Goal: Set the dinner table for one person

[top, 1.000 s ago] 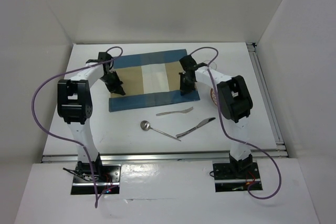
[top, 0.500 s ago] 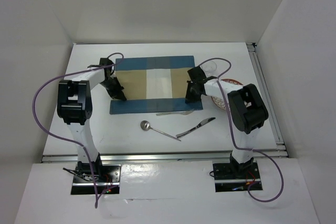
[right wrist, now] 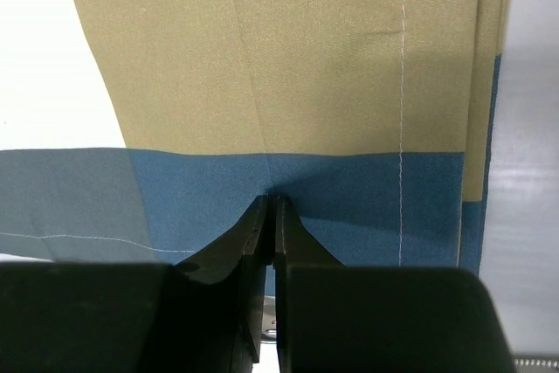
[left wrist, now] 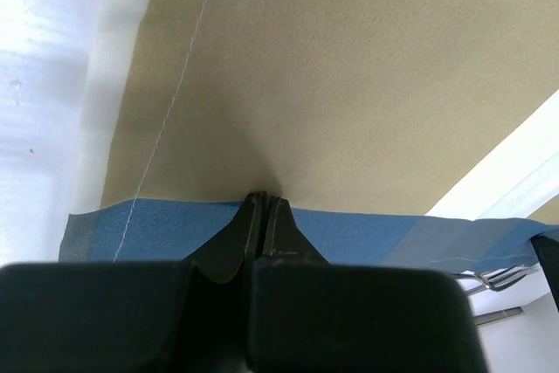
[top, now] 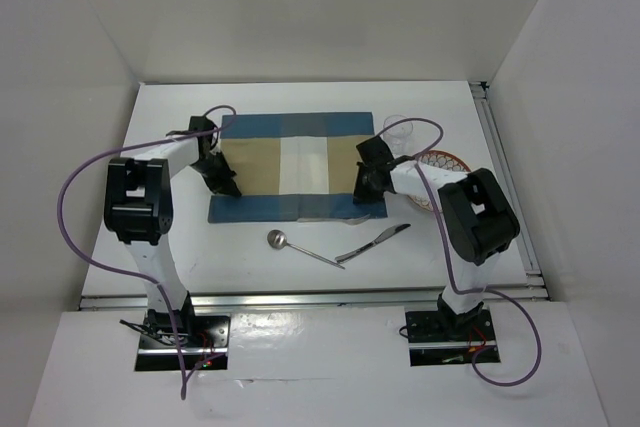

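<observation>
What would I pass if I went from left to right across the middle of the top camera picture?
left gripper → placemat → right gripper → plate

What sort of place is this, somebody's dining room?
Likely a robot test booth, not a home: plain white walls box in a rail-edged table, and two cabled arms bolted to its near edge handle a striped placemat.
</observation>
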`<action>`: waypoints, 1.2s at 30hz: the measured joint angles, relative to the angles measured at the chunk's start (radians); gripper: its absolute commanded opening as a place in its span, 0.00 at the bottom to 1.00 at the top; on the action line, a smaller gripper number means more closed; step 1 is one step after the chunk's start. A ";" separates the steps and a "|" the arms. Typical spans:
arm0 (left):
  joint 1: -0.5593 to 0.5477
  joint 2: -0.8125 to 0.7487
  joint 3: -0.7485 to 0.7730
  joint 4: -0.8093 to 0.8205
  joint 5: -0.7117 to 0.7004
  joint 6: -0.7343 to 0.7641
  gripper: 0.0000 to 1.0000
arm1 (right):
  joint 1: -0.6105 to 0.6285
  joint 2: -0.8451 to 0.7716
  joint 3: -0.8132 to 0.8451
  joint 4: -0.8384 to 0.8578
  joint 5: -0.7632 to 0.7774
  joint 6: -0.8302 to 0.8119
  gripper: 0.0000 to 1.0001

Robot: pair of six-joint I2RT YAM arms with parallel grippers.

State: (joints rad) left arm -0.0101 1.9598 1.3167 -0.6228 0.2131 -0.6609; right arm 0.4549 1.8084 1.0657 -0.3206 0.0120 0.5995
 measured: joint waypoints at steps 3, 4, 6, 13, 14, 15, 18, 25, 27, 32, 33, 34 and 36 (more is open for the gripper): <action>-0.001 -0.012 -0.016 -0.002 -0.003 0.000 0.00 | 0.008 -0.020 -0.025 0.002 0.002 0.015 0.00; -0.001 -0.016 -0.022 -0.003 -0.004 0.000 0.00 | 0.010 -0.026 -0.033 0.003 0.002 0.020 0.00; -0.002 -0.025 -0.034 -0.002 -0.008 0.001 0.00 | 0.012 -0.033 -0.043 0.003 0.003 0.029 0.00; -0.002 -0.052 -0.071 -0.003 -0.013 0.002 0.00 | 0.021 -0.051 -0.063 0.002 0.009 0.043 0.00; -0.002 -0.055 -0.074 -0.005 -0.014 0.002 0.00 | 0.021 -0.054 -0.067 0.001 0.008 0.047 0.00; -0.002 -0.057 -0.077 -0.005 -0.014 0.002 0.00 | 0.022 -0.058 -0.072 0.002 0.008 0.048 0.00; -0.005 -0.060 -0.080 -0.007 -0.017 0.003 0.02 | 0.025 -0.065 -0.079 -0.002 0.009 0.055 0.00; -0.010 -0.063 -0.061 -0.054 -0.038 0.029 0.16 | 0.047 -0.087 -0.062 -0.121 0.050 0.060 0.04; -0.016 -0.070 -0.034 -0.082 -0.048 0.037 0.24 | 0.047 -0.088 -0.032 -0.203 0.068 0.056 0.18; -0.051 -0.143 0.067 -0.138 -0.085 0.060 0.41 | 0.049 -0.105 0.160 -0.349 0.129 0.035 0.50; -0.061 -0.165 0.089 -0.149 -0.092 0.060 0.42 | 0.048 -0.118 0.202 -0.360 0.143 0.030 0.53; -0.071 -0.187 0.116 -0.165 -0.101 0.060 0.42 | 0.043 -0.135 0.243 -0.370 0.158 0.026 0.55; -0.086 -0.230 0.156 -0.175 -0.112 0.060 0.42 | 0.028 -0.167 0.313 -0.382 0.171 0.017 0.67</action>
State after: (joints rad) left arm -0.0963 1.7298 1.4723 -0.7982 0.1013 -0.6006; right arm 0.4828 1.6409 1.3785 -0.7029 0.1825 0.6163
